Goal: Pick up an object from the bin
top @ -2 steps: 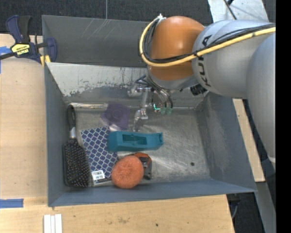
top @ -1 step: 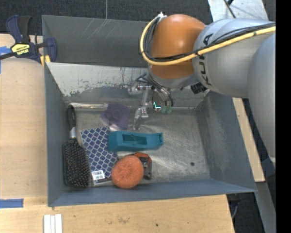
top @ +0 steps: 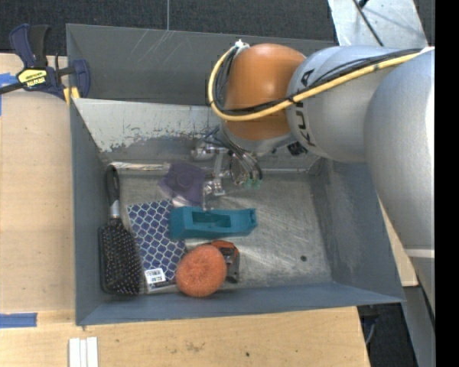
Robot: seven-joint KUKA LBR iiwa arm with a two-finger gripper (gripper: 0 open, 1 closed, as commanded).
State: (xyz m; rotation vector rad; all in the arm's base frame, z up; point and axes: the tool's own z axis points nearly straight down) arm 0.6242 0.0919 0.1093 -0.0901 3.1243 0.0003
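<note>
Camera view: the grey metal bin point(top: 291, 220) is seen from above, entered from the right of the frame by the silver arm point(top: 367, 105), whose wrist is capped by an orange cover point(top: 264, 90). The pincer point(top: 216, 183) is held low in the upper middle of the bin, near the back wall and just beside the right edge of a crumpled purple thing point(top: 180, 182). Whether the pincer is released or clenched cannot be told.

Directly below the pincer in the frame, a teal dispenser-like block point(top: 212, 222) is laid lengthwise on the bin floor. Below that, near the front wall, an orange round scrubber point(top: 201, 271) is set, with a small dark and red thing point(top: 230, 257) partly hidden at its right. A blue-and-white patterned packet point(top: 154, 232) is spread at the lower left, its white label turned toward the front wall. A black hairbrush point(top: 118, 258) is laid along the left wall beside it, handle pointed toward the back.
</note>
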